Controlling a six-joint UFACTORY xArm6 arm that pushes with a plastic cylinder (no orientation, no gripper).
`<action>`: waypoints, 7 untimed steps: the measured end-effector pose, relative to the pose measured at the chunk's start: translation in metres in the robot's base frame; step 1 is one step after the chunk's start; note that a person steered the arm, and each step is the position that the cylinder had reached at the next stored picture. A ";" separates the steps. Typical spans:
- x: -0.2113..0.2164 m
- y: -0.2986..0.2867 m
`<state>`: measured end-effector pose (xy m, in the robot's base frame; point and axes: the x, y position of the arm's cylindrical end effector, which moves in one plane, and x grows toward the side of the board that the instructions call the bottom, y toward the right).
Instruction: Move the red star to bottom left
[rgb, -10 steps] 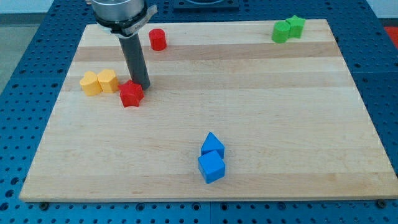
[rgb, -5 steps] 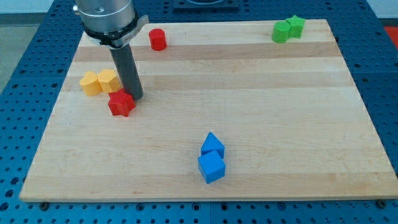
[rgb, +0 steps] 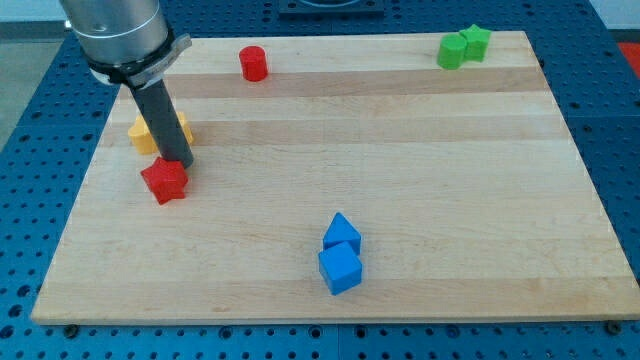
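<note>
tip: my tip is touching the red star at its upper right
star: lying flat on the desk, no long axis
jaws: not showing, only a rod

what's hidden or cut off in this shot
- Yellow blocks: camera view, the rod covers much of the right one, so its shape is unclear.
- My tip: whether it touches the red star can't be told.
- Arm above the rod: cut off by the view's top edge.
</note>
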<state>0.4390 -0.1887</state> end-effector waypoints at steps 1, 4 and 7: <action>0.012 -0.006; 0.045 -0.021; 0.071 -0.025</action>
